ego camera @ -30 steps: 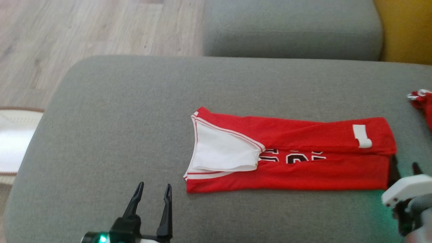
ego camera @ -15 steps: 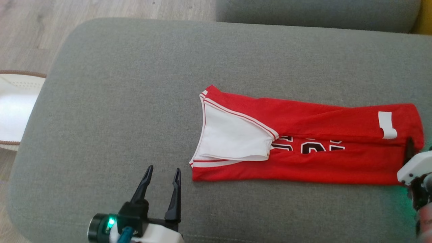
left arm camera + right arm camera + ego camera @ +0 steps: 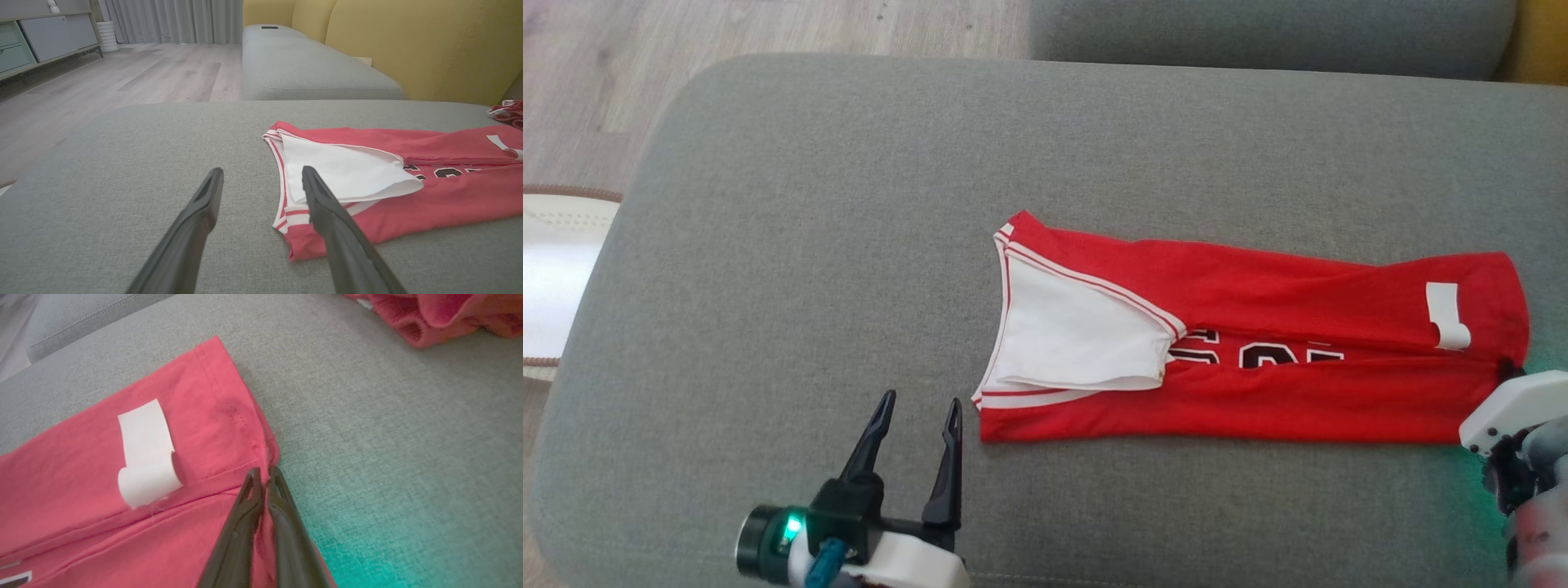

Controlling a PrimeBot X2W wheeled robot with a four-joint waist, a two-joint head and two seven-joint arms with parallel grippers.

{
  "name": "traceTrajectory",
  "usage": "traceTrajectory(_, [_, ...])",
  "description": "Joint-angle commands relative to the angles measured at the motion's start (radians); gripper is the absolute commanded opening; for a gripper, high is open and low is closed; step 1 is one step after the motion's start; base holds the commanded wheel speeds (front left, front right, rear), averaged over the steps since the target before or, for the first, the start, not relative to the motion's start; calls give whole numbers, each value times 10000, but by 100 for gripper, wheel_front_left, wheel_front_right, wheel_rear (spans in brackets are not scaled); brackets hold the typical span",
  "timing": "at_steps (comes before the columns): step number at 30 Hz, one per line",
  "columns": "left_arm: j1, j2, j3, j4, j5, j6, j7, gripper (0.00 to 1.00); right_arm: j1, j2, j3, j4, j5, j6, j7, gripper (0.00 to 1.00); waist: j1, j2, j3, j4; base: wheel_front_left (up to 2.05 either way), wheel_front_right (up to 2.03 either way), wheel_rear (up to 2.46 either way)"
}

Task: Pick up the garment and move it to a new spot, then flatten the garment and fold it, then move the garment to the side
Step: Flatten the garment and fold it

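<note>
Cushion [image 3: 809,245] is spanned by the jersey [image 3: 1258,286], folded lengthwise, hem to the right. Hem edge is pinched by the right gripper [image 3: 261,473], fingers clamped on cloth, likely for a fold or drag. Left gripper [image 3: 920,402] is held low beside the shoulder end, fingers apart, nothing gripped.

Bare cushion [image 3: 768,245] left of garment [image 3: 1258,310]

A red jersey [image 3: 1258,408], white-trimmed, folded lengthwise into a long strip, flat on grey cushion [image 3: 809,245].
</note>
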Motion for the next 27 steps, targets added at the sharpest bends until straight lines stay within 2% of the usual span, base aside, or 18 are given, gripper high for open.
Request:
traceTrajectory(1, [-372,-110,375,-290,93,-41,-122,100,-92,-110,220,-100,-15,65,-40,0,0,0,-6,1,0,0,0])
traceTrajectory(6, [-385,-146,497,-291,137,-101,-122,100,-127,-365,461,-275,-148,65,-517,0,0,0,-11,-17,0,0,0])
traceTrajectory(17, [-293,-186,704,-223,221,-275,-122,100,-228,-1496,771,-821,-236,65,-742,0,0,0,-427,-262,0,0,0])
traceTrajectory(21, [-153,-195,826,-165,218,-333,-122,100,-242,-1012,1420,-1650,299,65,-756,0,0,0,-731,-364,0,0,0])
traceTrajectory(27, [-23,-206,868,-131,254,-442,-122,100,142,-144,2171,-3353,873,65,-512,0,0,0,-1074,-127,0,0,0])
